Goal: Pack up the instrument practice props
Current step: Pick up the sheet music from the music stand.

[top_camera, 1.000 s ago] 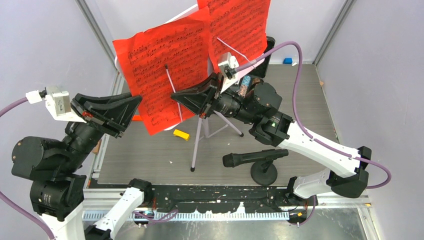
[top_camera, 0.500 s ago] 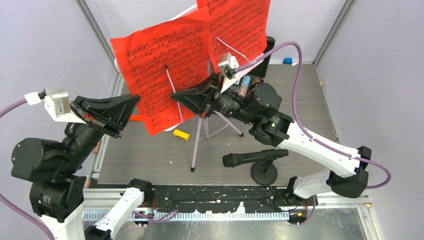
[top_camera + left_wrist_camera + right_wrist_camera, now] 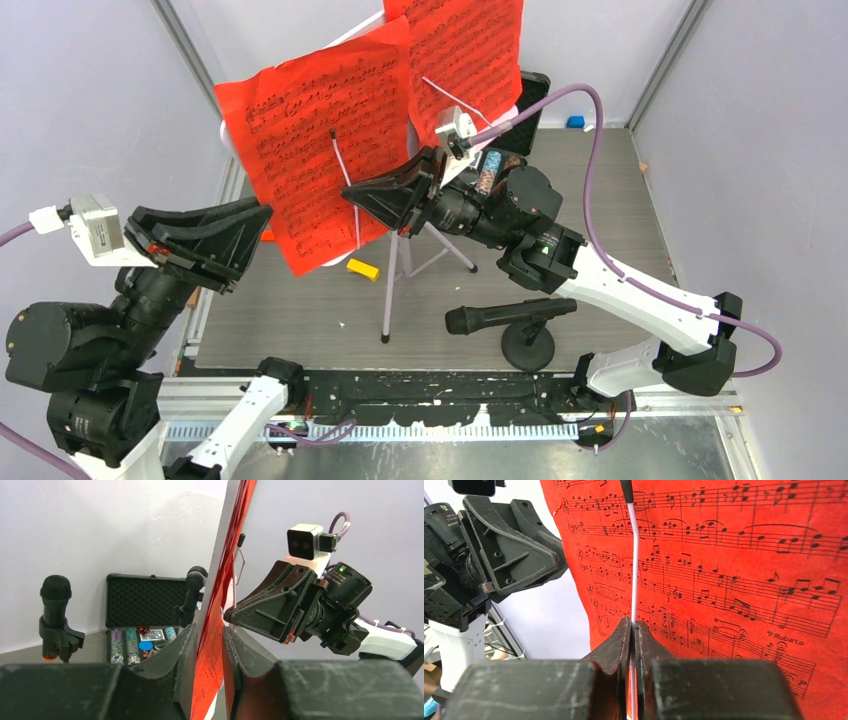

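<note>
Red sheet-music page (image 3: 227,565) between my barely parted left pincer (image 3: 210,630).
My right pincer (image 3: 633,622) pinches its white wire retainer (image 3: 634,555); yanking risks a tear.

Red pages (image 3: 320,150) walled off centre-rear, a page-holder wire (image 3: 345,170) standing across them. Tripod legs (image 3: 390,290) and yellow block (image 3: 362,268) obstructed mid-surface. Microphone (image 3: 500,318) lay front-right under the right arm (image 3: 620,290). Surface (image 3: 280,310) front-left and right-rear was bare, passable. Open case (image 3: 145,600) blocked the rear.
</note>
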`<control>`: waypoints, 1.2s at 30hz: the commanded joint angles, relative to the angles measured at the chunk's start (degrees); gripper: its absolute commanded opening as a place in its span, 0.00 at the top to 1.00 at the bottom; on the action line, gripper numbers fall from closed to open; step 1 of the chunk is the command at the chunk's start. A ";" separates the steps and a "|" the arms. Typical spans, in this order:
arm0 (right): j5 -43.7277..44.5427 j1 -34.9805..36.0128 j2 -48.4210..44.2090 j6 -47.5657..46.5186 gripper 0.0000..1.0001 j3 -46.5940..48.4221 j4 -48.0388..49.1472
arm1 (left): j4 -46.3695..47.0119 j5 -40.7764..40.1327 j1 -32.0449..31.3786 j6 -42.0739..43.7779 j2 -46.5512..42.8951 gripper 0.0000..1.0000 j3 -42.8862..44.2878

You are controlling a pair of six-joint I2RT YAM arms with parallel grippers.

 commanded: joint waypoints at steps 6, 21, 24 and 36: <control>2.21 -0.27 -1.00 -2.21 1.00 -1.46 -1.28 | 1.36 0.44 0.26 -0.79 -0.12 0.73 1.30; 2.54 -0.27 -1.47 -2.51 1.00 -2.03 -1.01 | 2.14 1.08 0.26 -1.15 0.43 0.80 -0.85; 2.63 -0.27 -1.53 -2.52 1.00 -2.18 -0.92 | 2.28 1.38 0.26 -1.32 0.61 0.84 -0.98; 2.70 -0.27 -1.45 -2.43 1.00 -2.39 -0.56 | 1.37 0.08 0.26 -0.75 -0.13 1.00 0.12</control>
